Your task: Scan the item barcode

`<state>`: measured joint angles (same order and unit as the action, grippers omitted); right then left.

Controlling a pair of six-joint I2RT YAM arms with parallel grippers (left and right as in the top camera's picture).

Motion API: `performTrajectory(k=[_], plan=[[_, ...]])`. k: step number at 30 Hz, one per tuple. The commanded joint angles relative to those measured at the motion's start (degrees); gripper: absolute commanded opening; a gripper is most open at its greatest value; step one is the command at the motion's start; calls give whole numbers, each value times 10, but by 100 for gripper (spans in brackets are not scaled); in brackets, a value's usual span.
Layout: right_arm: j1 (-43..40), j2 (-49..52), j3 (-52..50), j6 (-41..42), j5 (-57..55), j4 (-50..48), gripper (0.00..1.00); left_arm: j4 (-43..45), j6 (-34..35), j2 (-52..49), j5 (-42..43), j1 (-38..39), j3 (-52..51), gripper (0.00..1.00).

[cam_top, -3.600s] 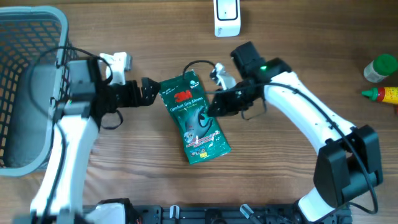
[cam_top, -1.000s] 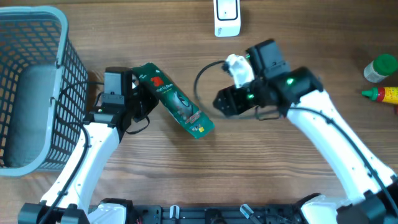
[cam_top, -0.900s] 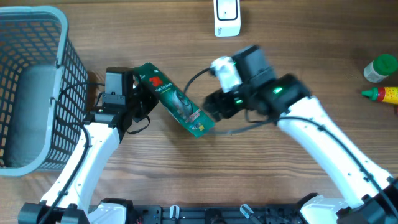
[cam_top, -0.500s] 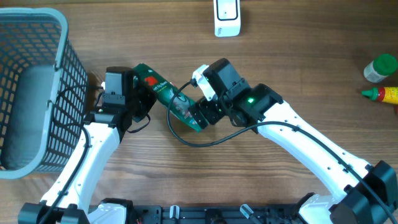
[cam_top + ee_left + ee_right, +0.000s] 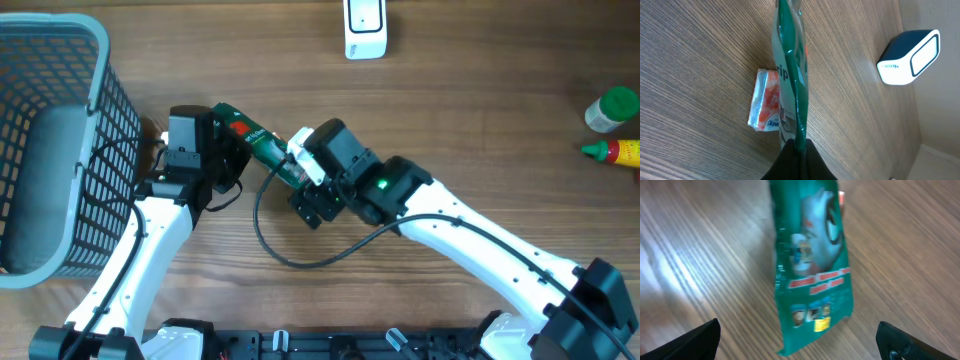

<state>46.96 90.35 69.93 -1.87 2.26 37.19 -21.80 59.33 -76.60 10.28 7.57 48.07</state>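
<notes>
The lower end of the green packet [image 5: 250, 138] hides under the wide-open right gripper [image 5: 797, 342]; left gripper [image 5: 797, 148] pinches its edge

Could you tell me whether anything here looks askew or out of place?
Yes: the green packet is pinched by one end in the left gripper, turned on edge and slanted rather than lying flat.

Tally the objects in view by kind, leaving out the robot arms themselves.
Basket: 1
Green glove package: 1
Scanner: 1
Orange-and-white packet: 1
Bottles: 2 (green-capped bottle, red-and-yellow bottle)
Total: 6
</notes>
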Motion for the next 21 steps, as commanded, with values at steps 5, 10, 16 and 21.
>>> performTrajectory(k=[5, 10, 16, 21], plan=[[3, 3, -53, -10, -29, -41, 100, 6, 16, 4, -16, 0, 11, 4], [3, 3, -81, -11, -29, -85, 100, 6, 27, 4, -16, 0, 11, 4], [3, 3, -88, -27, -29, -125, 100, 7, 29, 4, -14, 1, 11, 4], [3, 5, -120, -35, -29, -202, 100, 7, 29, 4, -7, 1, 11, 4]])
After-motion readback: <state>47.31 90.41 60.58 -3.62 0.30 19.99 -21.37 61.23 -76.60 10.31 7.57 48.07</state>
